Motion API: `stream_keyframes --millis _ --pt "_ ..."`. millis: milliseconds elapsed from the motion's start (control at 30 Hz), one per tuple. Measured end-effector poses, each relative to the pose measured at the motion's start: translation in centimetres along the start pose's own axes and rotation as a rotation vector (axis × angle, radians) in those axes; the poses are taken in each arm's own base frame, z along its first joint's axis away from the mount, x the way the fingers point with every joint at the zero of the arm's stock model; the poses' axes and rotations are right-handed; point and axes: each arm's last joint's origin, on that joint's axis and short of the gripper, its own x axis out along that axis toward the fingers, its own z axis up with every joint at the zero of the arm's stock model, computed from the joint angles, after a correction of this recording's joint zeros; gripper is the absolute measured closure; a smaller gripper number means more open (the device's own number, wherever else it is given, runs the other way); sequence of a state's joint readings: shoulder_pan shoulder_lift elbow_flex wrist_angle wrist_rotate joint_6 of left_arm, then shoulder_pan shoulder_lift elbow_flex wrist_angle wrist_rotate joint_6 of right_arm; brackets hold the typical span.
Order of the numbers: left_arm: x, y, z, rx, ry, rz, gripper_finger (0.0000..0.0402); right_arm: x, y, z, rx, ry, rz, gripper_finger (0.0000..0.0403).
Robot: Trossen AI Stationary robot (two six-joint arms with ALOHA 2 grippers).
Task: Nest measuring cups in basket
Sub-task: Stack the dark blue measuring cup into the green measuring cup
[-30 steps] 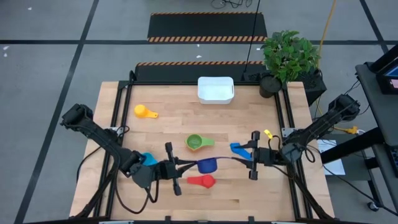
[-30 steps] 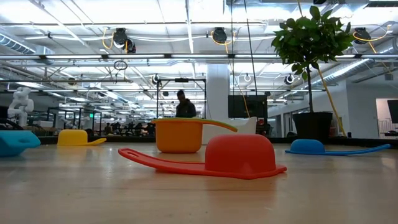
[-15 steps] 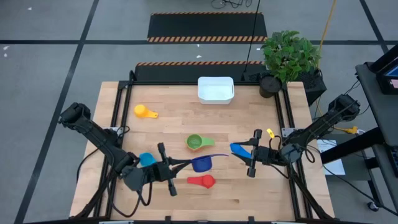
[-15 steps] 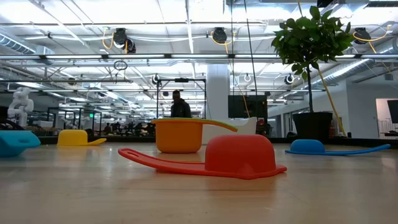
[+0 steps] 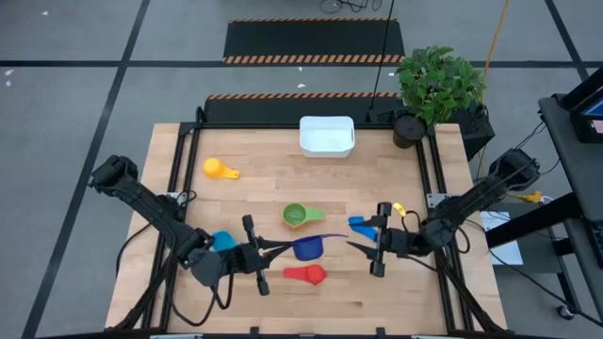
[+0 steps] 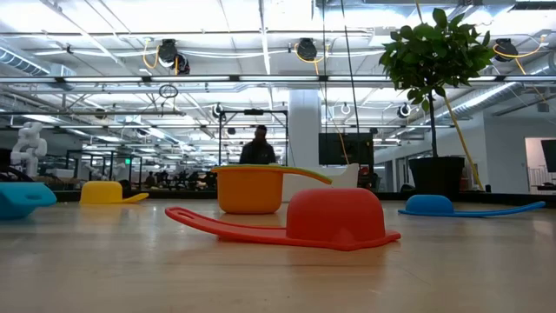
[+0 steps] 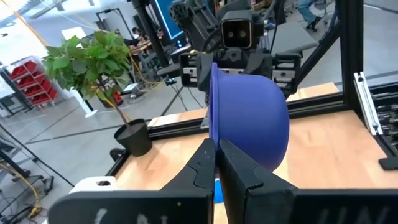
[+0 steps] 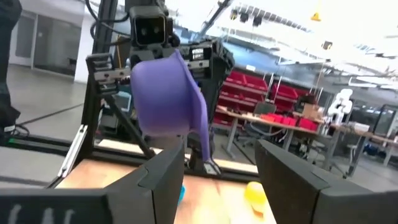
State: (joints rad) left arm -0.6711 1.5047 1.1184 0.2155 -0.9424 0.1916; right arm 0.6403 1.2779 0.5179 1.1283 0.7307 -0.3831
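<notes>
Near the table's front edge, the left gripper [image 5: 266, 248] is pinched tight on the rim of the dark blue measuring cup [image 5: 308, 249], holding it off the wood with its bowl turned on its side, as the left wrist view shows [image 7: 249, 118]. Facing it from the other side, the right gripper [image 5: 362, 247] has its fingers [image 8: 165, 168] spread apart and empty, their tips close to the held cup's handle but not touching it.

On the wood lie the red cup [image 5: 306, 274] bowl-down, the green cup [image 5: 297, 216], a blue cup [image 5: 360, 225] beside the right gripper, a light blue cup [image 5: 222, 241] by the left arm, and an orange-yellow cup [image 5: 218, 169]. At the far edge sits the white basket [image 5: 327, 136], with no cup in it.
</notes>
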Motion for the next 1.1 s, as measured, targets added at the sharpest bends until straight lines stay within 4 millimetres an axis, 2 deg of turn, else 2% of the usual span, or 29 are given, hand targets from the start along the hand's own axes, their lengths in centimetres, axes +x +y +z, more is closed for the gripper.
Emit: stream_keyframes --millis 133,400,700,867,1100 --pt "0.3 0.1 -0.7 0.006 0.001 0.009 0.0393 0.3 0.0 -0.3 0.001 -0.018 -0.017 0.0211" --pt "0.8 0.3 -0.7 -0.004 -0.012 -0.02 0.0392 1.4 -0.4 -1.4 0.075 -0.008 -0.016 0.0211" --pt "0.7 0.3 -0.7 0.005 -0.008 -0.025 0.0392 2.3 0.2 -1.2 0.055 -0.004 -0.018 0.0216" --pt "0.7 0.2 -0.8 0.01 -0.005 -0.026 0.0392 2.3 0.2 -1.3 0.048 0.003 -0.016 0.0249" --pt "0.7 0.2 -0.8 0.021 -0.002 -0.027 0.0392 2.3 0.2 -1.3 0.03 0.007 -0.015 0.0329"
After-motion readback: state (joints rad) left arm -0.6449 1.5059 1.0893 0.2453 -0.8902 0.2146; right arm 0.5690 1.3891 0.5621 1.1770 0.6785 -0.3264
